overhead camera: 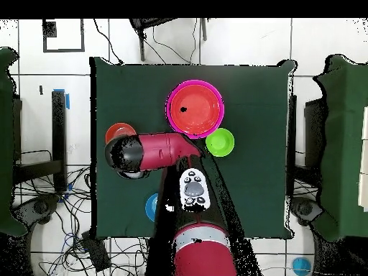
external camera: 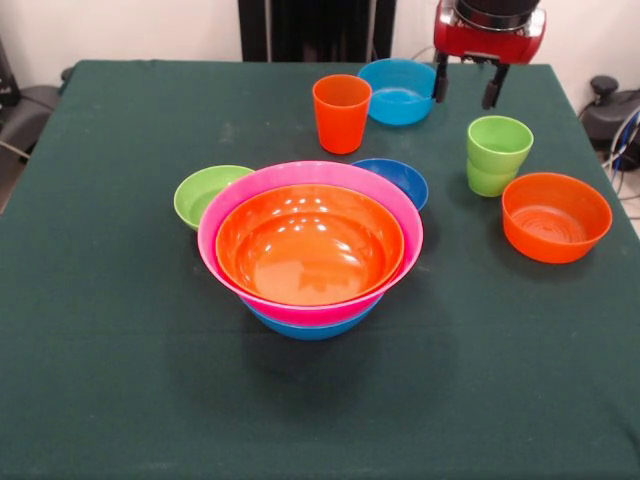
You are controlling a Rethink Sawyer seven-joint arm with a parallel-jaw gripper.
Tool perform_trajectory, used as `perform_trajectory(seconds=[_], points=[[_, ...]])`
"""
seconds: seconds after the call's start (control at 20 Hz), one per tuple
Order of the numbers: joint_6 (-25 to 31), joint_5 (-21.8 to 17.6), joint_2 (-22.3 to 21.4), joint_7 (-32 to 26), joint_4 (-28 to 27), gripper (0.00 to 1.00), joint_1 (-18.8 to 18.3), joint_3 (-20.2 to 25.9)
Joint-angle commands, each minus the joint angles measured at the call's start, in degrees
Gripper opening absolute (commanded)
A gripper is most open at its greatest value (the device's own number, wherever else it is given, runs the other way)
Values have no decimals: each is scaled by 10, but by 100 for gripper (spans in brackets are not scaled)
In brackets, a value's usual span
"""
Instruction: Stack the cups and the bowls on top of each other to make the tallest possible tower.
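The tower (external camera: 310,245) stands mid-table: a blue bowl at the bottom, a pink bowl in it, an orange bowl on top. It also shows in the overhead view (overhead camera: 195,108). An orange cup (external camera: 341,112) stands upright behind it. A lime green cup stands at the right. A light blue bowl (external camera: 398,90) is at the back. My gripper (external camera: 467,85) hangs open and empty above the table, between the light blue bowl and the green cup, touching neither.
A small lime green bowl (external camera: 205,192) touches the tower's left side. A small dark blue bowl (external camera: 400,178) sits behind its right side. An orange bowl (external camera: 556,216) lies near the right edge. In the overhead view the arm (overhead camera: 154,151) covers the cups.
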Motion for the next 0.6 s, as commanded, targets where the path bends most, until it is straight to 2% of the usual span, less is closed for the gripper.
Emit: perform_trajectory(seconds=[0.05, 0.6], points=[[15, -34, 18, 9, -43, 100, 3, 2], [-18, -27, 23, -21, -38, 100, -23, 33]])
